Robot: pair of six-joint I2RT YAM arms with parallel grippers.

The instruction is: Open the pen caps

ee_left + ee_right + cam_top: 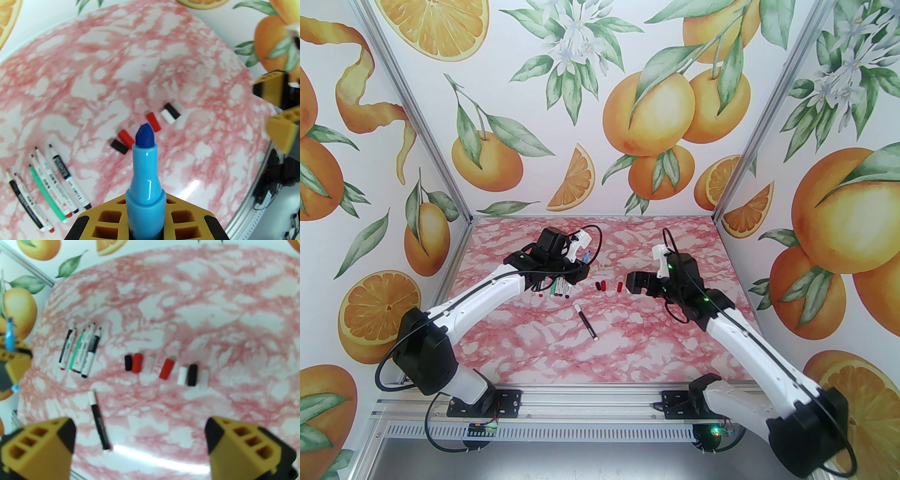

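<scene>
Top view: left pincer (582,267) pinching blue pen (586,256), tip bare, above back-middle of desk. Right pincer (629,283) just beside loose pen caps (602,285), mid-desk.
Left wrist: six uncapped pens (46,182) lying in row.
Right wrist: right pincer spread wide, empty. Black pen (99,422) looks capped, so one left, by my reckoning.

A pink-and-white marbled tabletop (637,347) lies at centre. Walls printed with oranges and leaves (562,117) rise at nine, twelve and three o'clock. A slotted metal rail (590,408), probably aluminium, runs along six o'clock.
</scene>
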